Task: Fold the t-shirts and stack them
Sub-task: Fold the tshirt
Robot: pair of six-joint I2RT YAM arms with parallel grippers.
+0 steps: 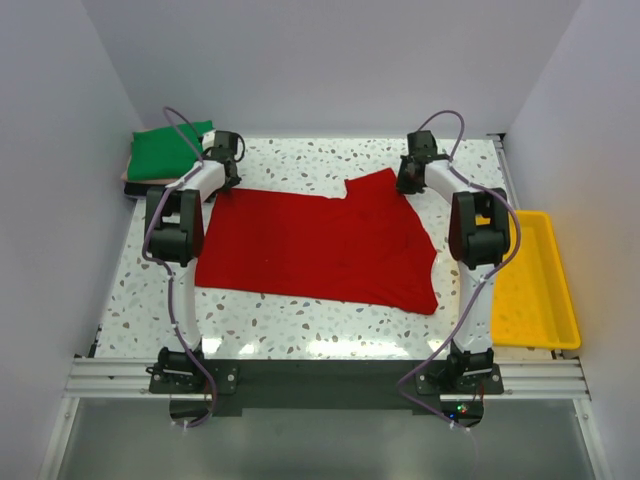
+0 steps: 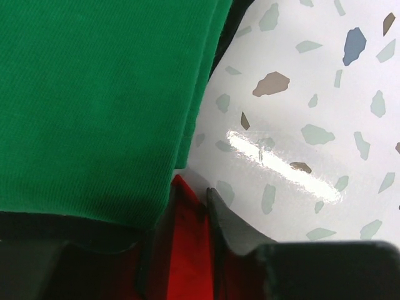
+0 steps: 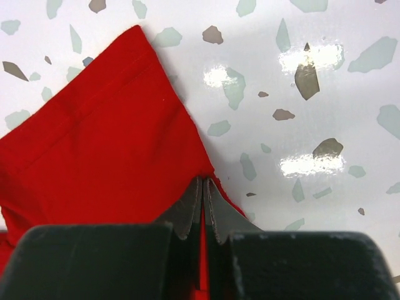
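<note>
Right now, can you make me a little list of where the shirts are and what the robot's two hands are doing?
red shirt: spread out in the middle of the table, not folded yet
left gripper: part open at the red shirt's far left corner, right beside the green shirt
right gripper: shut on the red shirt's far right corner
green shirt: folded, at the table's far left corner
yellow tray: beside the table's right edge
</note>
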